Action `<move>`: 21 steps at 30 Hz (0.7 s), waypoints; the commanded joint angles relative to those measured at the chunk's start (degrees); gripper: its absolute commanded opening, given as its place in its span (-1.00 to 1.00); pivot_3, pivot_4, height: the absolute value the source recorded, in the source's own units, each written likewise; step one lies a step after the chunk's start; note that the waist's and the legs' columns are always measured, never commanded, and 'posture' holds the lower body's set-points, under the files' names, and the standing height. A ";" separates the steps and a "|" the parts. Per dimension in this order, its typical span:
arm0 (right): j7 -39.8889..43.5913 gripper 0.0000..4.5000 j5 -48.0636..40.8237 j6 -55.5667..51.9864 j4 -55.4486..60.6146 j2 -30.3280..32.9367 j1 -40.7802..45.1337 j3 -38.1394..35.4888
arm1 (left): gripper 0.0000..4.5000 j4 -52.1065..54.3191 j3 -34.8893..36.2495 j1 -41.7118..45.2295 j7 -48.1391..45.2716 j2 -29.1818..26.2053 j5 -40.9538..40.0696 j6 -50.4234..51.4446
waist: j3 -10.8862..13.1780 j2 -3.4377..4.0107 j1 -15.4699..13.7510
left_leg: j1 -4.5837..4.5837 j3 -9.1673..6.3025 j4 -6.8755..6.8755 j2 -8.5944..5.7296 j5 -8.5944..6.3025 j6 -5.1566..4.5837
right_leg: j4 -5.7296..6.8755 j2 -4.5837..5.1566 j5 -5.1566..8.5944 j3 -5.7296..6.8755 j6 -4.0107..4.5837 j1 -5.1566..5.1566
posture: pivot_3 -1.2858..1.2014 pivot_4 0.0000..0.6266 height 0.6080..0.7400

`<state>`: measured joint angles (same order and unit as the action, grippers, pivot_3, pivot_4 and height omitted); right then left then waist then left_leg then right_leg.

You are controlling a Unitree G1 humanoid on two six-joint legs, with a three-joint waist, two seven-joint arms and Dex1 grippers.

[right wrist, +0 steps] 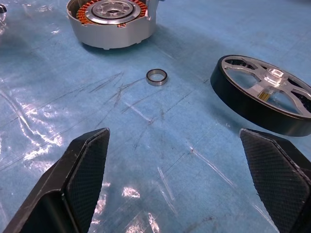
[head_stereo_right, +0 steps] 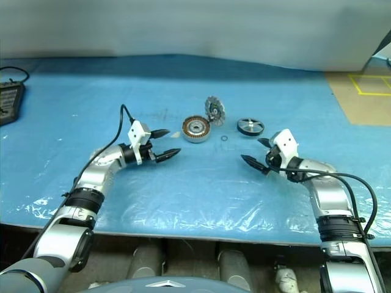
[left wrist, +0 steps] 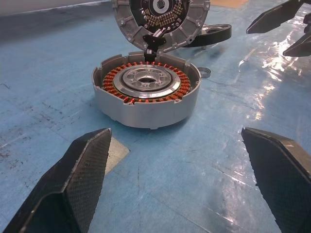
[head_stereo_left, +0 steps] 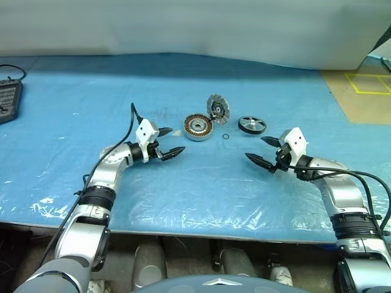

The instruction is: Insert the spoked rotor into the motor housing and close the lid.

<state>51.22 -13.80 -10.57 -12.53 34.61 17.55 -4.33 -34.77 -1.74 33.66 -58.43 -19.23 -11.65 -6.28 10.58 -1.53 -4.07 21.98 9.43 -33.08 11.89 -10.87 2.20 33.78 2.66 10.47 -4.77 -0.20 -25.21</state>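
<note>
The motor housing [head_stereo_left: 198, 127], a silver shell with copper windings, sits on the blue table; in the left wrist view the motor housing [left wrist: 146, 92] lies straight ahead of the fingers. The lid [head_stereo_left: 217, 108] stands up behind it, ribbed face showing, joined at the housing's far edge. The spoked rotor [head_stereo_left: 252, 125], black-rimmed with silver spokes, lies flat to the right, and the spoked rotor [right wrist: 265, 94] shows in the right wrist view. My left gripper [head_stereo_left: 169, 142] is open, just left of the housing. My right gripper [head_stereo_left: 263, 150] is open, in front of the rotor, empty.
A small metal ring [head_stereo_left: 225, 137] lies between housing and rotor. A black device with a cable [head_stereo_left: 7, 97] sits at the far left. Yellow-taped table top shows beyond the blue sheet's edge at the far right. The blue sheet [head_stereo_left: 201, 189] is wrinkled and shiny near the front edge.
</note>
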 commanded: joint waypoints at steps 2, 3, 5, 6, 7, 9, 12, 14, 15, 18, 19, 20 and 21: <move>-0.17 0.99 -0.64 -0.03 2.01 0.41 1.48 -0.63 | 1.00 2.40 0.15 0.84 -0.12 0.03 -0.49 -0.19 | 0.00 0.00 0.00 | 0.00 0.00 0.00 0.00 0.00 0.00 | 0.00 0.00 0.00 0.00 0.00 0.00 | 0.03 -0.52 1.00; -0.21 0.99 -0.63 -0.05 2.09 0.39 1.45 -0.61 | 1.00 2.44 0.15 0.81 -0.18 0.00 -0.51 -0.18 | 0.00 0.00 0.00 | 0.00 0.00 0.00 0.00 0.00 0.00 | 0.00 0.00 0.00 0.00 0.00 0.00 | 0.03 -0.52 1.00; -0.23 0.99 -0.63 -0.09 2.17 0.36 1.39 -0.58 | 1.00 2.45 0.11 0.81 -0.33 -0.06 -0.50 -0.16 | 0.00 0.00 -0.02 | 0.00 0.00 0.00 0.00 0.00 0.00 | 0.00 0.00 0.00 0.01 0.00 0.00 | 0.03 -0.52 1.00; -0.26 0.99 -0.61 -0.04 2.24 0.33 1.30 -0.56 | 1.00 2.42 0.08 0.86 -0.39 -0.08 -0.48 -0.15 | 0.00 0.00 -0.02 | 0.01 0.00 0.00 0.00 0.00 0.00 | 0.00 0.01 0.00 0.01 0.00 0.00 | 0.03 -0.52 1.00; -0.30 0.99 -0.59 0.03 2.30 0.28 1.18 -0.54 | 1.00 2.36 0.07 0.90 -0.45 -0.12 -0.47 -0.16 | 0.00 0.00 -0.02 | 0.01 0.00 0.00 0.00 0.01 0.00 | 0.00 0.01 0.00 0.01 0.00 0.00 | 0.03 -0.52 1.00; -0.34 0.99 -0.62 0.22 2.46 0.21 0.87 -0.59 | 1.00 2.23 0.07 1.06 -0.54 -0.22 -0.42 -0.17 | 0.00 0.00 -0.02 | 0.01 0.00 0.00 0.00 0.01 0.00 | 0.00 0.01 0.00 0.01 0.00 0.00 | 0.03 -0.52 1.00; -0.44 0.99 -0.58 0.39 2.46 0.12 0.69 -0.57 | 1.00 1.98 0.04 1.27 -0.71 -0.32 -0.34 -0.25 | 0.00 0.00 -0.02 | 0.01 0.00 0.00 0.00 0.01 -0.01 | 0.00 0.01 0.00 0.01 0.00 0.00 | 0.03 -0.52 1.00; -0.49 0.99 -0.57 0.40 2.45 0.10 0.67 -0.57 | 1.00 1.90 0.01 1.40 -0.80 -0.32 -0.30 -0.24 | 0.00 0.00 -0.02 | 0.01 0.00 0.00 0.00 0.01 -0.01 | 0.00 0.01 0.00 0.01 0.00 0.00 | 0.03 -0.52 1.00; -0.54 0.99 -0.57 0.37 2.48 0.07 0.67 -0.57 | 1.00 1.82 0.02 1.52 -0.88 -0.31 -0.30 -0.22 | 0.00 0.00 -0.02 | 0.01 0.00 0.00 0.00 0.01 -0.01 | 0.00 0.01 0.00 0.01 0.00 0.00 | 0.03 -0.52 1.00; -0.70 0.99 -0.56 0.39 2.68 0.01 0.46 -0.59 | 1.00 1.61 0.01 1.79 -1.10 -0.30 -0.25 -0.21 | 0.00 0.00 -0.02 | 0.01 0.00 0.00 0.00 0.01 -0.01 | 0.00 0.01 0.00 0.01 0.00 0.00 | 0.03 -0.52 1.00; -0.76 0.99 -0.55 0.41 2.71 0.00 0.43 -0.59 | 1.00 1.53 -0.04 1.87 -1.30 -0.31 -0.25 -0.15 | 0.00 0.00 -0.02 | 0.01 0.00 0.00 0.00 0.01 -0.01 | 0.00 0.01 0.00 0.01 0.00 0.00 | 0.03 -0.52 1.00; -0.81 0.99 -0.55 0.41 2.73 -0.01 0.42 -0.60 | 1.00 1.47 -0.07 1.95 -1.46 -0.33 -0.24 -0.11 | 0.00 0.00 -0.02 | 0.01 0.00 0.00 0.00 0.01 -0.01 | 0.00 0.01 0.00 0.01 0.00 0.00 | 0.03 -0.52 1.00; -0.88 0.99 -0.53 0.41 2.71 -0.03 0.46 -0.57 | 1.00 1.34 -0.08 2.07 -1.59 -0.36 -0.23 -0.09 | 0.00 0.00 -0.02 | 0.01 0.00 0.00 0.00 0.01 -0.01 | 0.00 0.01 0.00 0.01 0.00 0.00 | 0.03 -0.52 1.00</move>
<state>50.42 -13.72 -10.71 -12.42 34.57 18.05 -4.27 -34.77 -1.91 34.59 -59.52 -19.24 -11.41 -6.26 10.58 -1.53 -4.09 21.99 9.43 -33.08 11.89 -10.85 2.19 33.78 2.67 10.47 -4.76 -0.20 -25.21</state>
